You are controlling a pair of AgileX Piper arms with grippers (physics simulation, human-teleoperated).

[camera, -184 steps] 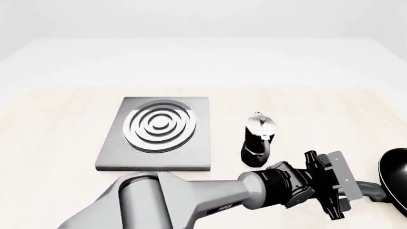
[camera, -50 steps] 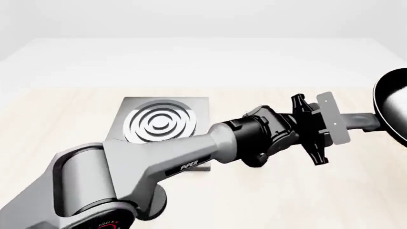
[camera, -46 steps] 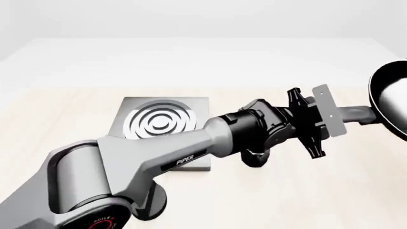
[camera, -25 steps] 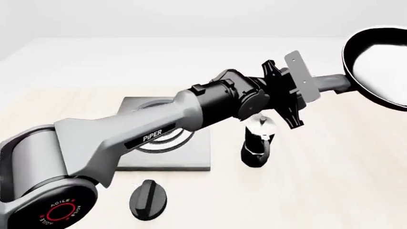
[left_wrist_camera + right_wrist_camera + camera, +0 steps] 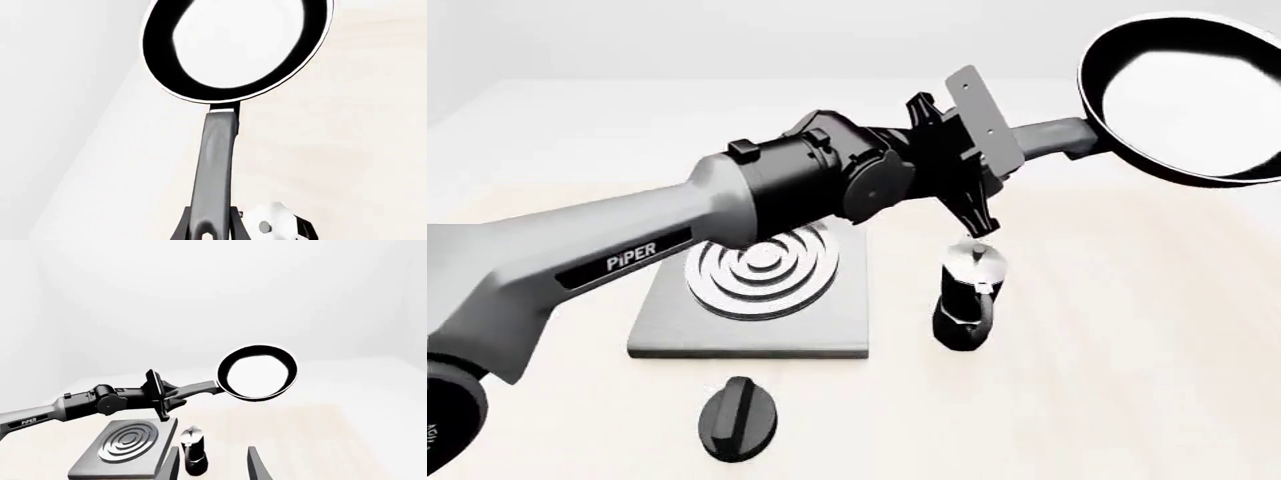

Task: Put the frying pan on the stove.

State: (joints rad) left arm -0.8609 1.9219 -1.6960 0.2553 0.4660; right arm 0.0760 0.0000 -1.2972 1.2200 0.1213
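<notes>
Left gripper (image 5: 1004, 150) clamped on handle of one frying pan (image 5: 1181, 100), held aloft right of one stove (image 5: 757, 282), above one moka pot (image 5: 966, 299); one knob (image 5: 737, 417) nearer; right gripper (image 5: 213, 465) spread.

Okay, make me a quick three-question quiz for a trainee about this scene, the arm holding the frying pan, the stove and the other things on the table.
1. True or false: the frying pan rests on the stove.
2. Which gripper holds the pan's handle: A) left gripper B) right gripper C) neither?
3. Fill in: in the front view, the tall thing standing on the table to the right of the stove is the ____.

Key
1. False: it is held in the air, up and to the right of the stove.
2. A; the right gripper is open and holds nothing.
3. moka pot; the black knob lies nearer the camera.
</notes>
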